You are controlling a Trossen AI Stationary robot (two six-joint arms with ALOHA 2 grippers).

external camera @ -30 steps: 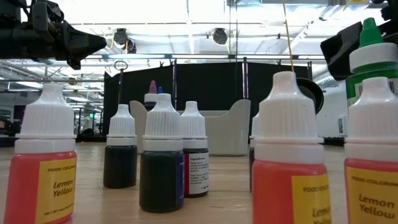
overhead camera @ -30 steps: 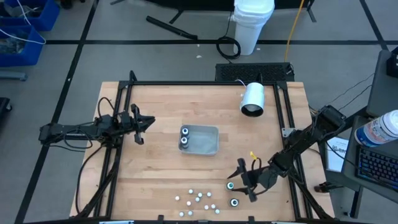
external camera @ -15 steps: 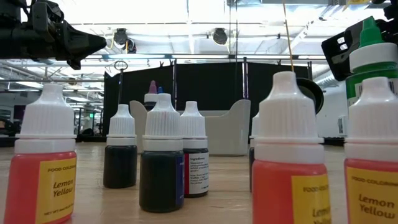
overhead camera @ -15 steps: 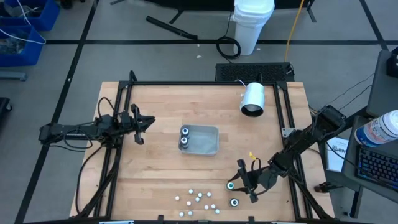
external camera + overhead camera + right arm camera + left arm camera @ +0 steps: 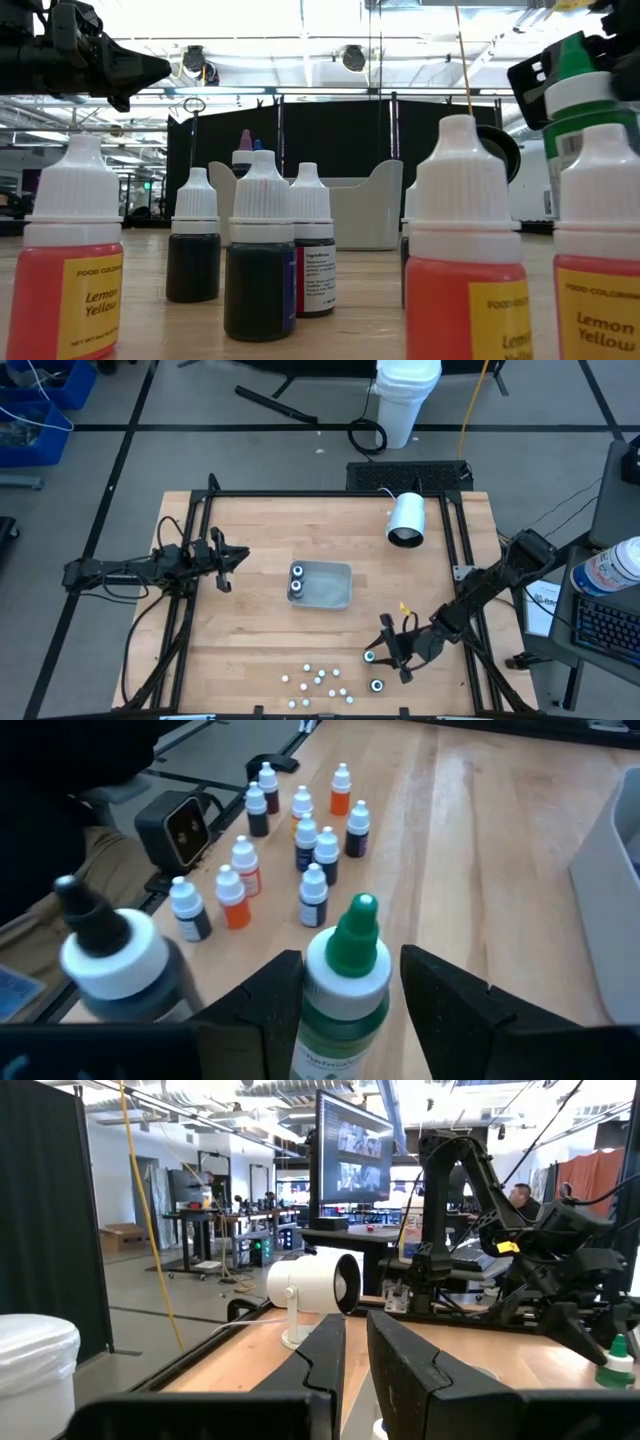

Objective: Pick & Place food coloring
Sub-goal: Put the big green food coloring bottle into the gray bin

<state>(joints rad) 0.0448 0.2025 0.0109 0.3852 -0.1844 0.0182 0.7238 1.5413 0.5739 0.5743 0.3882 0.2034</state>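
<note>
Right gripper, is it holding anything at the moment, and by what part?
The right gripper has its fingers on both sides of the green-capped food coloring bottle, around its white collar. The left gripper holds nothing.

We are seeing the right arm reaching in from the right edge toward the front of the surface, its right end effector low and its fingers closing on either side of a green-capped bottle. The left arm is lying stretched along the left side, the left end effector hanging above the wood with its fingers nearly together, gripping nothing.
</note>
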